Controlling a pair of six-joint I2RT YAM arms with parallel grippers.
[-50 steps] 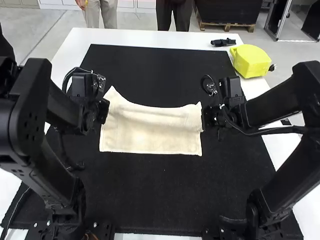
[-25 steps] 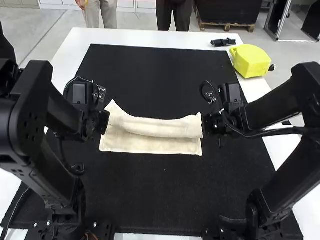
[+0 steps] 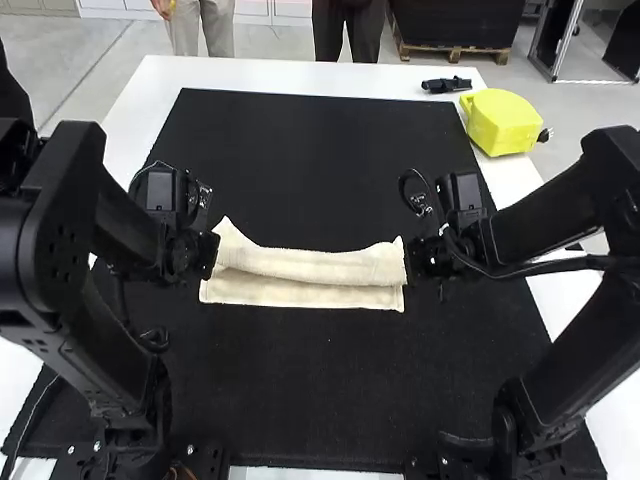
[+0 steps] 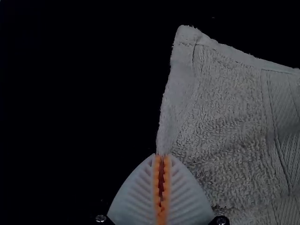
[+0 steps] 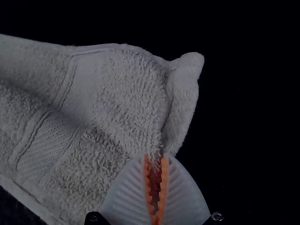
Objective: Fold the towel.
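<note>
We see the left claw (image 3: 210, 252) pinched shut on the towel (image 3: 315, 266) at one side edge; in the left wrist view its ribbed white fingers (image 4: 136, 197) meet over the cloth. Our right claw (image 3: 418, 257) grips the opposite side edge, its orange pads (image 5: 163, 187) closed on the terry. Between the claws we have the cream towel folded partway, the upper layer rolled over and stopping short of the near hem, with a corner poking out on the far left. Beneath lies our black mat (image 3: 320, 400), over the white tabletop (image 3: 300, 75); a yellow boxy object (image 3: 502, 120) sits at its far right, near a small black item (image 3: 446, 85)
</note>
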